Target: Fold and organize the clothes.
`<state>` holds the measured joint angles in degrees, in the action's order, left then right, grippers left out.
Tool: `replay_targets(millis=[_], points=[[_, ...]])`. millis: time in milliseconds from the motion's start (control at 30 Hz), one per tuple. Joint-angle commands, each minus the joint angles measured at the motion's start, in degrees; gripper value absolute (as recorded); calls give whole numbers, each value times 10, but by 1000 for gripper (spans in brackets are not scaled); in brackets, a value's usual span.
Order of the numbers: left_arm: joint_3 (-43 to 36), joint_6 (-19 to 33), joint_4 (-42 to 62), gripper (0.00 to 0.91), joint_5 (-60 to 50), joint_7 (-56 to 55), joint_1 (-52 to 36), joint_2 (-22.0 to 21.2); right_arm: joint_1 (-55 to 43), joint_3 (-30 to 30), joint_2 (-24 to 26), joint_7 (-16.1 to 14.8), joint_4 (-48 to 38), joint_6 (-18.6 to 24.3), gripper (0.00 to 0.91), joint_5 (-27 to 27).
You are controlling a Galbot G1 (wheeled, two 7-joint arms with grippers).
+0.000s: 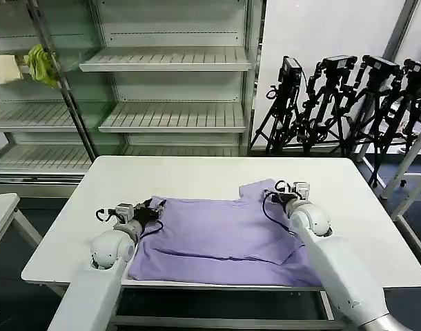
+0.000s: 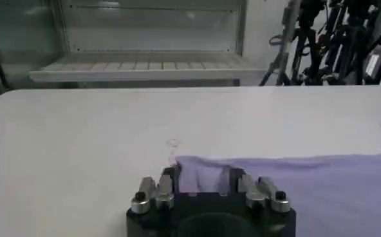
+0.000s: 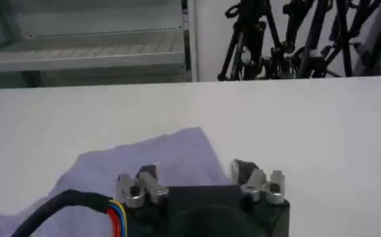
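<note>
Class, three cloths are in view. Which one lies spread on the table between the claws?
The lavender T-shirt. The yellow-green cloth and cream cloth hang at the shelving, far from both claws.

Concealed and cropped items, lavender T-shirt (image 1: 217, 234) on white table (image 1: 197, 176)

Shirt's near right portion covered by the right arm (image 1: 335, 265); its near hem meets the table's front edge. Left gripper (image 1: 154, 207) fingertips visible at the shirt's left corner, partly open. Right gripper (image 1: 285, 193) fingertips visible beyond its own body in the right wrist view. Both arms cropped at the head view's bottom edge.
</note>
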<state>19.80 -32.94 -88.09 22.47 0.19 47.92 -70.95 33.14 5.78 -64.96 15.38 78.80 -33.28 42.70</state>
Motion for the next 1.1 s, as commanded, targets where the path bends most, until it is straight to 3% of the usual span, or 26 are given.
replay_targets(millis=[33,67,100,300,533,1100], points=[[1,-1,0,262,0,1,3,1,3,0,-1,-1,1,0,373,-1],[1,-1,-1,262,0,1,3,2,3,0,-1,-1,0,0,333,-2],[1,-1,-1,222,0,2,4,2,4,0,-2,-1,1,0,222,-2],[3,-1,-3,91,-1,4,7,3,7,0,-4,-4,0,0,0,-8],[4,-1,-4,10,-1,5,9,5,9,1,-4,-5,1,0,0,-10],[7,1,-25,0,-4,8,14,0,20,15,-3,-9,21,1,0,-14]])
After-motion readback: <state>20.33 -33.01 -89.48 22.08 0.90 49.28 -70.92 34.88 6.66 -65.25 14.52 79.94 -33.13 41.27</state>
